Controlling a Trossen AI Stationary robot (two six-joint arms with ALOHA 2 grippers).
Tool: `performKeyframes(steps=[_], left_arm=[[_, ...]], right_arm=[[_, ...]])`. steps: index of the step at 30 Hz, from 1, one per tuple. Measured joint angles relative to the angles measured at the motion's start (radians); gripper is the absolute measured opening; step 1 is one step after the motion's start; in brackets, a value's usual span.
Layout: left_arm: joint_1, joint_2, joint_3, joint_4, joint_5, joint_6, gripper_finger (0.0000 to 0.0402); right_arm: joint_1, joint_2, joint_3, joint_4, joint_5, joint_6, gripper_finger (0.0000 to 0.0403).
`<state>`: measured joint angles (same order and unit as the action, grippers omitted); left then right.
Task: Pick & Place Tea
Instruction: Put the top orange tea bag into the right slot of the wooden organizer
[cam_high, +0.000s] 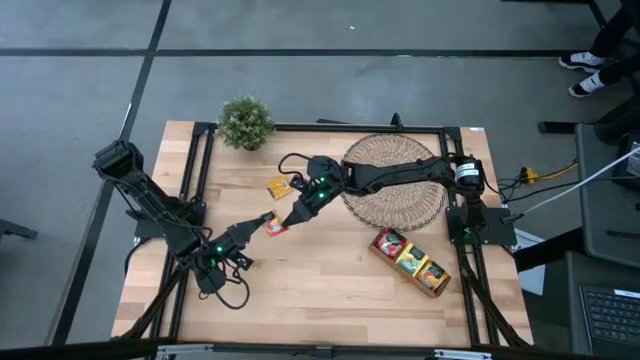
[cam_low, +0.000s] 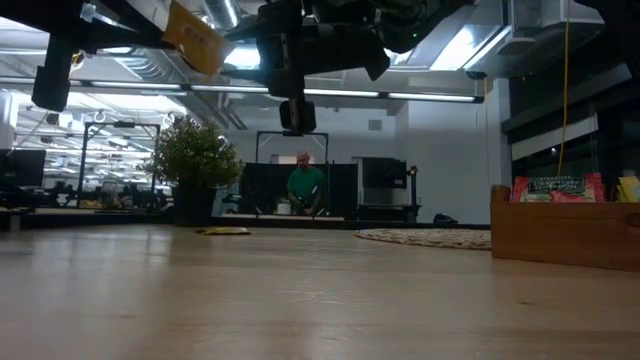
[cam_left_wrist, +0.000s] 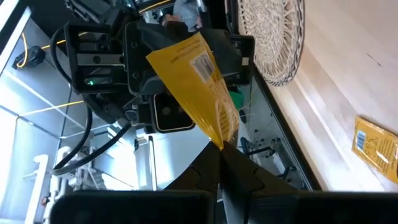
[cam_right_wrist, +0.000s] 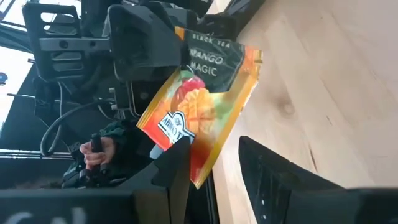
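Note:
A yellow-orange mango tea sachet is held up in the air between my two grippers, over the table's middle. My left gripper is shut on it. My right gripper reaches in from the right across the round woven mat and is open, one finger on each side of the sachet's free end. A second yellow sachet lies flat on the table toward the far side. My left gripper pinches one corner of the sachet between its two fingers. The sachet is lifted clear of the table and stands out beyond the fingertips toward my right gripper. My right gripper: the sachet's free end lies against or just beside one finger; whether it touches, I cannot tell.
A long wooden tray with sachets standing in it sits near the table's right near side. A potted plant stands at the far left corner. A person is in the room beyond the table.

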<state>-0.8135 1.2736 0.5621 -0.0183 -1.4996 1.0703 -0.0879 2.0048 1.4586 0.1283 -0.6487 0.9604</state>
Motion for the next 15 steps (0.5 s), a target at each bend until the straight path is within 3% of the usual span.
performKeyframes(steps=[5,12,15], left_arm=[[0.000,0.000,0.000,0.000,0.026,0.000,0.0003],[0.000,0.000,0.000,0.000,0.056,-0.006,0.0004],[0.000,0.000,0.000,0.000,0.059,-0.061,0.0004]], right_arm=[[0.000,0.000,0.000,0.003,0.000,-0.006,0.0108],[0.000,0.000,0.000,0.002,-0.010,-0.055,0.0015],[0.002,0.000,0.000,0.002,-0.010,-0.067,0.0009]])
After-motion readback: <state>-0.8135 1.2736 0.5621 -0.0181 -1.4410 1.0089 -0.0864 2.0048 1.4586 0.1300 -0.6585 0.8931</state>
